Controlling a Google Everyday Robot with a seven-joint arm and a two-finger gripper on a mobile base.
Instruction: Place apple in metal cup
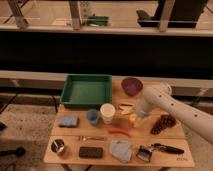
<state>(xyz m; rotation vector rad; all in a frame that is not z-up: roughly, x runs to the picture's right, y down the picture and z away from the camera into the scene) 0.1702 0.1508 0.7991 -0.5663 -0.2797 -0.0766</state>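
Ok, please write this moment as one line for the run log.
pincer: down beside apple, right of white cup | metal cup: front-left corner, far from pincer | apple: not in metal cup | task: not done

Wooden table [70, 134] carries tray [86, 104]; end effector [133, 118] perhaps above.
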